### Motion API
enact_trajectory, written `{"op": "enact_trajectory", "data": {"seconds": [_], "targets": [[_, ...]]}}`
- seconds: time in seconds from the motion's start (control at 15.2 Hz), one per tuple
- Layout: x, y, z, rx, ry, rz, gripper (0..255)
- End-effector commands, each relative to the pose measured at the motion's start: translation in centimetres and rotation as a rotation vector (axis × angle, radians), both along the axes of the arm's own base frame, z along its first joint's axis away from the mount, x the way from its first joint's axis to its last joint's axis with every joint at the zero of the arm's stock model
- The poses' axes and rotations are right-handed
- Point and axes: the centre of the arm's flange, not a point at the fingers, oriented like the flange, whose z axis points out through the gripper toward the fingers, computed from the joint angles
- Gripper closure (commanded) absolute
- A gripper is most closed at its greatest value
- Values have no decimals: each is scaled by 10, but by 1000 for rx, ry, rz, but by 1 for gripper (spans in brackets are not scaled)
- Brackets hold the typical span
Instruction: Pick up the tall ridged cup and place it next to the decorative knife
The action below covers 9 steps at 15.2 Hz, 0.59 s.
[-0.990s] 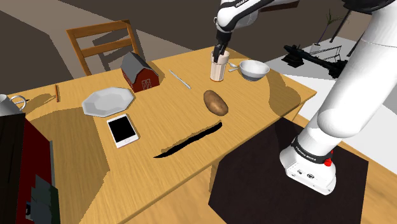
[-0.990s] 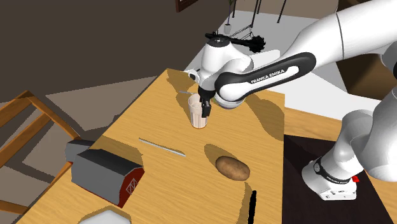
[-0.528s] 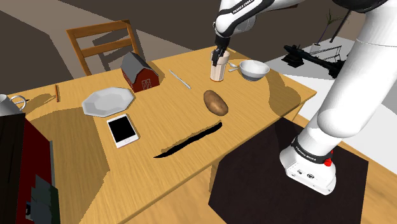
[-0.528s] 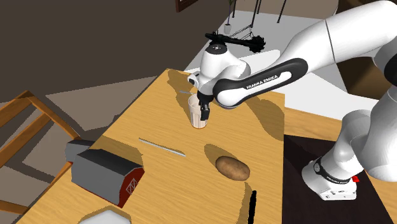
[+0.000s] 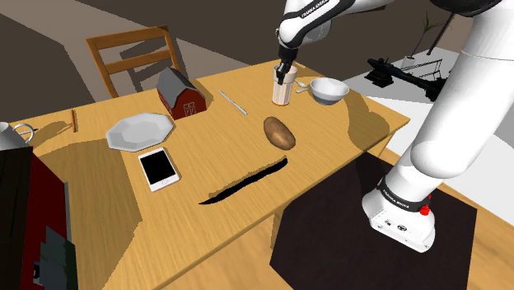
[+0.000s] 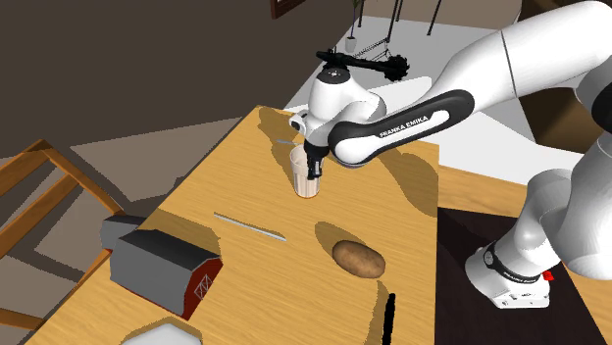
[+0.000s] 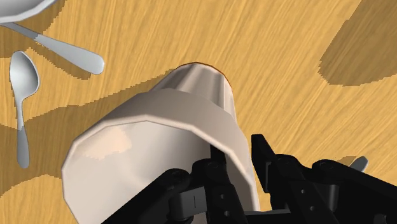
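Beside the bowl [image 5: 329,89] on the surface [image 5: 214,156], the hand [image 5: 282,72] pinches the pale cup [image 5: 282,92] by its rim. Neither has moved in the last half second.

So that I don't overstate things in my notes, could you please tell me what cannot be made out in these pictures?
Second exterior view: the bottom edge cuts off most of the decorative knife and of the plate.
Wrist view: the jaws cover the near rim of the cup; the picture's edge cuts off the bowl.
Shoulder view: the left edge cuts off a dark boxy thing; I cannot name it.
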Motion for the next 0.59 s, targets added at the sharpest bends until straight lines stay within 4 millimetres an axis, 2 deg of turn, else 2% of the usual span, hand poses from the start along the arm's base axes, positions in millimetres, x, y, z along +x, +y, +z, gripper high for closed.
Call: {"op": "enact_trajectory", "data": {"seconds": [0.0, 0.4, 0.53], "targets": [[0, 0, 0, 0, 1, 0, 255], [0, 0, 0, 0, 1, 0, 255], [0, 0, 10, 0, 1, 0, 255]]}}
